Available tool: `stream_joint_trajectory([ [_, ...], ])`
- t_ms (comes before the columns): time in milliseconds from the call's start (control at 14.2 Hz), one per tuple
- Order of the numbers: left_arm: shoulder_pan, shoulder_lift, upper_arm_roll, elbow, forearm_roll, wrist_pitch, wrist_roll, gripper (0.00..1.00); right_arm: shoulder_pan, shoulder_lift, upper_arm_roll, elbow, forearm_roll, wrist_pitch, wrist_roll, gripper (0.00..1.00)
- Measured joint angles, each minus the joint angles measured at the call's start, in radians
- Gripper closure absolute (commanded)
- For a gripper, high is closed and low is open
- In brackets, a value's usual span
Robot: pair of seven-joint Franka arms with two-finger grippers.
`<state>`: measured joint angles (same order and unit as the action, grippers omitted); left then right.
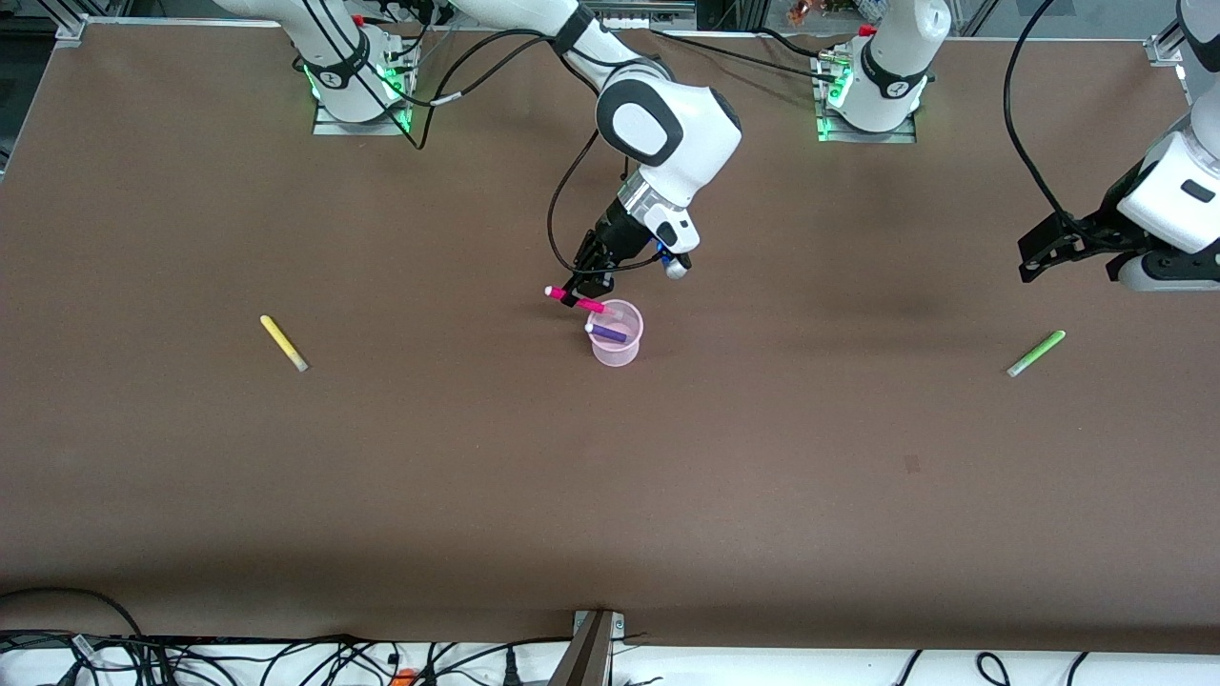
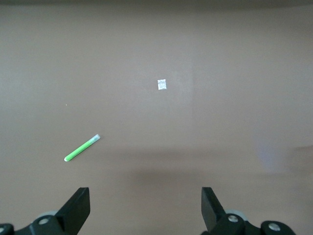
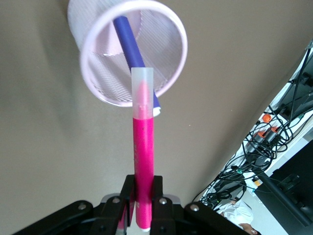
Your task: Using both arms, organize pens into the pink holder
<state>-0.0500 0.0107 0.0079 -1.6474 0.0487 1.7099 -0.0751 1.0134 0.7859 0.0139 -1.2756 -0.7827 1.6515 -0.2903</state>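
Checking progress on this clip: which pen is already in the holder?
The purple pen, leaning inside the pink holder. The magenta one is held above it; yellow and green lie on the table.

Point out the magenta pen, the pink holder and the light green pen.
magenta pen point(image 3: 142, 147): right wrist view, mid barrel.
pink holder point(image 1: 616, 354): front view, outer wall.
light green pen point(image 2: 81, 149): left wrist view, mid barrel.
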Motion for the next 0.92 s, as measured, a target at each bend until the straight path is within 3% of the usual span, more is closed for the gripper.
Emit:
stream_joint_trajectory([
  [917,-0.005,-0.002,-0.007,-0.002,-0.012,-0.046,-0.001,0.00,0.011,0.034,-0.002,0.009,0.000,0.001,0.006,1.00],
])
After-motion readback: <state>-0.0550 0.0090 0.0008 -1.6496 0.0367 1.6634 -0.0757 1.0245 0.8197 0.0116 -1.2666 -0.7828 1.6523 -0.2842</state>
